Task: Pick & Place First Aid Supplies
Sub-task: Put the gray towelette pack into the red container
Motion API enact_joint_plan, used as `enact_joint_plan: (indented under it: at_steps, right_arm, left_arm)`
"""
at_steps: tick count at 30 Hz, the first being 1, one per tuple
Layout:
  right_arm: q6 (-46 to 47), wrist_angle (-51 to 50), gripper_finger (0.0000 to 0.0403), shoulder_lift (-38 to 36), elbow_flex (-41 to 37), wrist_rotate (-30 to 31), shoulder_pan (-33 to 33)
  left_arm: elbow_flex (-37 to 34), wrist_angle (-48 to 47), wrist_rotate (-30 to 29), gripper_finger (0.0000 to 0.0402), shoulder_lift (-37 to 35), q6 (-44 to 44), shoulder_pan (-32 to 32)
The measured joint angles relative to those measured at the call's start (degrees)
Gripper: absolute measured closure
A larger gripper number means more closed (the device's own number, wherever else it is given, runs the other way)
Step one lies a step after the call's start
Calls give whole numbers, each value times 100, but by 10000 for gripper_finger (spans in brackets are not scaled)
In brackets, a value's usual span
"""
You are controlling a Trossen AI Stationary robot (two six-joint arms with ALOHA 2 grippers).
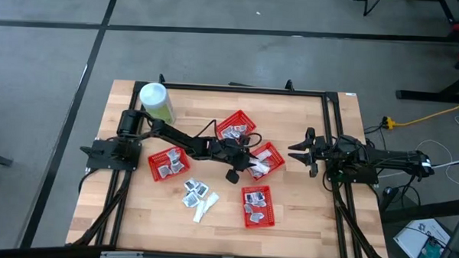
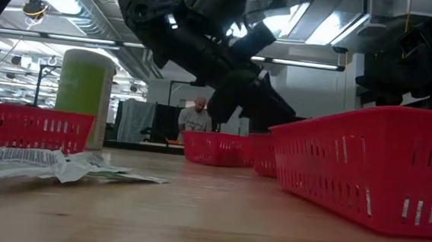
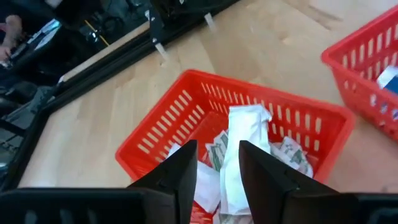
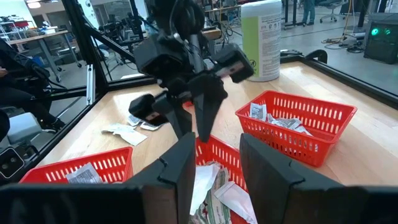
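Four red baskets (image 1: pixel 168 164) sit on the table (image 1: pixel 310 224) in the high view, with loose first aid packets (image 1: pixel 196 194) between the two nearest ones; the left gripper (image 1: pixel 247 162) reaches over the basket right of centre. Low view — crumpled packets lie on the wood. Left wrist view: the fingers (image 3: pixel 180 177) stand apart around a white wrapped strip (image 3: pixel 244 149) resting upright in the basket, the grip loosened. Right wrist view — the right gripper (image 4: pixel 214 171) waits, fingers parted and empty.

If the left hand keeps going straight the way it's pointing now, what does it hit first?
Probably the long white packet standing between the left hand's open fingers, in the red basket right under it, with more packets beneath. Depth is hard to judge, so how close it is stays unclear.
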Motion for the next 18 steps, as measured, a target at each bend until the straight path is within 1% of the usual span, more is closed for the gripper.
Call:
enact_joint_plan:
  at_steps: [6, 13, 18]
  right_arm:
    - [0, 0, 276, -2, 0, -1, -1]
    - [0, 0, 276, 0, 0, -1, -1]
    - [0, 0, 276, -2, 0, -2, 0]
  left_arm:
    - [0, -702, 128, 293, -384, -76, -98]
    - [0, -1662, 644, 292, -861, -529, -258]
    - [0, -2457, 636, 297, -1158, -635, -549]
